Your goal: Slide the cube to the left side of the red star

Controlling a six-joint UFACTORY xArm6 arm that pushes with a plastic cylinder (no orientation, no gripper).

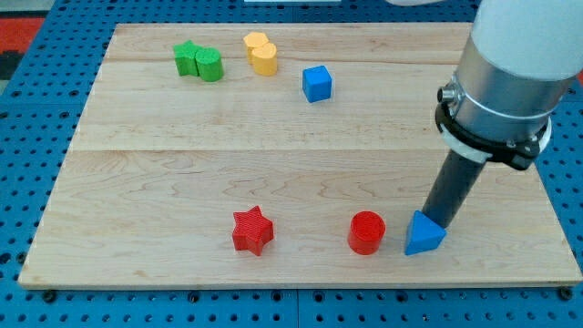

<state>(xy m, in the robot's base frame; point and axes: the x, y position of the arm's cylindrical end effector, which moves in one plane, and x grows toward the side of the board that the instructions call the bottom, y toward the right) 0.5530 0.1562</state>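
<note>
A blue cube point(317, 83) sits near the view's top, right of centre. A red star point(252, 230) lies near the view's bottom, a little left of centre, far below and slightly left of the cube. My tip point(431, 219) is at the view's lower right, touching the top of a blue triangular block point(424, 234), far from the cube and well right of the star.
A red cylinder point(366, 232) stands between the star and the blue triangle. Two yellow blocks point(260, 53) and two green blocks point(199, 62) lie at the view's top left. The wooden board point(137, 182) rests on a blue pegboard.
</note>
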